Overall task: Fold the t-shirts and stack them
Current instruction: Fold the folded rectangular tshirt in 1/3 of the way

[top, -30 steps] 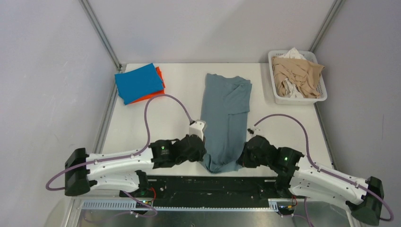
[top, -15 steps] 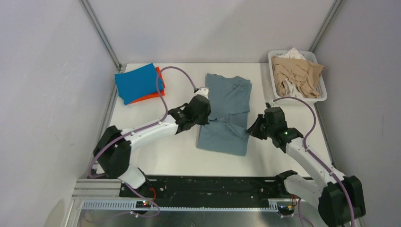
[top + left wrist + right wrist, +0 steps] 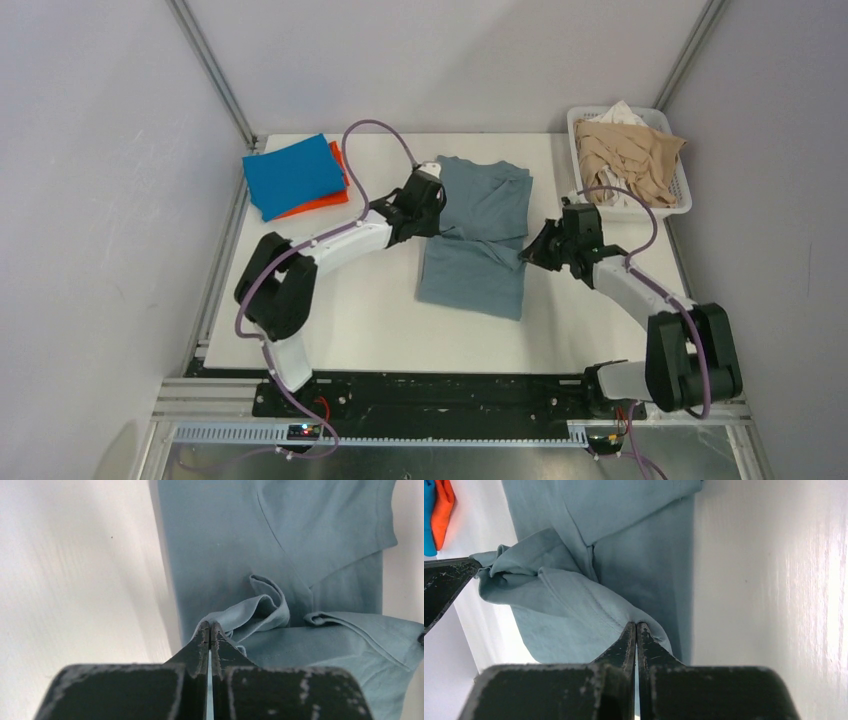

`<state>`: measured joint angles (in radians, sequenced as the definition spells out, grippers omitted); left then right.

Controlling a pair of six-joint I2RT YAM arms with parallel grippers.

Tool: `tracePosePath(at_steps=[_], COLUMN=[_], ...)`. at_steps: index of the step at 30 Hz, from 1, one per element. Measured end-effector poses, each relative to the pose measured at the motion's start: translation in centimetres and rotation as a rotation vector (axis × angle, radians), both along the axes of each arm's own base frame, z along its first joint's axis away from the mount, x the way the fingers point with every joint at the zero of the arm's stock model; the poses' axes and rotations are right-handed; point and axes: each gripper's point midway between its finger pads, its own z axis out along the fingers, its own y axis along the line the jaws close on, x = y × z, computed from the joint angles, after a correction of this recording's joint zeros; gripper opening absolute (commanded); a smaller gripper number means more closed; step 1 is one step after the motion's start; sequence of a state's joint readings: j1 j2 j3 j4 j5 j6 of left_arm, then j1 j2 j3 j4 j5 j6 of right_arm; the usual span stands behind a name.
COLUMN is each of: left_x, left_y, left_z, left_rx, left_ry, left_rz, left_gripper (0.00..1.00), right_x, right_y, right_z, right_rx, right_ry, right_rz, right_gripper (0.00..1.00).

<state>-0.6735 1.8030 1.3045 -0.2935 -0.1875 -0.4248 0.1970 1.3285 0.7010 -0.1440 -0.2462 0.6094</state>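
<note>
**Mia:** What is closest to us?

**Ben:** Bare table (image 3: pixel 340 320). Then comes the grey-blue t-shirt (image 3: pixel 470 285), in the middle. Its long way runs from us to the far side, and its near part is doubled over.

**Mia:** And the claws?

**Ben:** The left gripper (image 3: pixel 210 630) is pinched tight on the left corner of the hem. The right gripper (image 3: pixel 636 630) is pinched tight on the right corner. You can see cloth between the closed tips of both.

**Mia:** Which way should they go?

**Ben:** Away from us, I think. The sleeve end of the shirt lies flat just past both claws. The left claw is a bit farther along than the right one, so the right one has more way to go.

**Mia:** Is anything in the way?

**Ben:** I don't think so. The bright blue t-shirt (image 3: pixel 293 175) lies folded on the orange t-shirt (image 3: pixel 444 510) at the far left, well apart. The white basket (image 3: pixel 640 211) of beige clothes (image 3: pixel 630 155) is at the far right, off to the side.
</note>
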Motion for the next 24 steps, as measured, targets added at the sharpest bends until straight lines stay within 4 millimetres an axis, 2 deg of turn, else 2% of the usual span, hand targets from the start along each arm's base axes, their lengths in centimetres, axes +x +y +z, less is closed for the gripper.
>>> tracePosePath(at_steps=[2, 4, 5, 7, 8, 9, 10, 11, 12, 14, 17, 19, 22, 24], left_x=[0.6, 0.9, 1.1, 1.3, 1.4, 1.5, 1.6, 1.9, 2.1, 2.7, 3.1, 3.1, 1.8, -0.2], left_y=[-0.3, -0.4, -0.4, -0.5, -0.6, -0.5, -0.4, -0.2, -0.1, 0.0, 0.5, 1.0, 2.2, 3.4], left_z=[-0.5, -1.2, -1.5, -2.3, -2.5, -2.6, -2.7, -2.6, -2.4, -1.6, 0.3, 3.0, 6.8, 8.5], left_rx=[0.003, 0.012, 0.016, 0.021, 0.021, 0.02, 0.021, 0.021, 0.024, 0.017, 0.006, -0.02, -0.075, -0.126], left_ry=[0.008, 0.018, 0.024, 0.037, 0.043, 0.047, 0.048, 0.046, 0.04, 0.021, -0.016, -0.07, -0.135, -0.162], left_rz=[-0.008, -0.012, -0.011, -0.015, -0.02, -0.022, -0.023, -0.019, -0.021, -0.008, 0.008, 0.027, 0.055, 0.074], left_gripper=[0.03, 0.15, 0.16, 0.27, 0.45, 0.59, 0.86, 0.93, 0.98, 0.99, 1.0, 1.0, 1.0, 1.0], right_x=[0.7, 1.4, 1.7, 2.2, 2.4, 2.6, 2.9, 3.1, 3.4, 3.8, 3.4, 2.3, 0.6, -1.0], right_y=[0.2, 0.3, 0.3, 0.1, 0.0, -0.2, -0.5, -0.7, -0.9, -1.4, -1.5, -0.9, 0.9, 2.2], right_z=[-0.7, -1.3, -1.6, -2.1, -2.2, -2.3, -2.2, -2.0, -1.7, -1.0, 0.5, 2.3, 4.8, 6.0], right_rx=[0.006, 0.008, 0.007, 0.009, 0.011, 0.01, 0.011, 0.007, 0.004, -0.007, -0.029, -0.049, -0.054, -0.05], right_ry=[0.014, 0.026, 0.031, 0.043, 0.049, 0.05, 0.048, 0.042, 0.036, 0.021, -0.009, -0.044, -0.104, -0.129], right_rz=[0.004, 0.004, 0.001, -0.01, -0.019, -0.029, -0.041, -0.049, -0.057, -0.077, -0.088, -0.068, -0.005, 0.043], right_gripper=[0.02, 0.1, 0.13, 0.33, 0.51, 0.59, 0.72, 0.78, 0.89, 0.98, 0.99, 1.0, 0.99, 0.99])
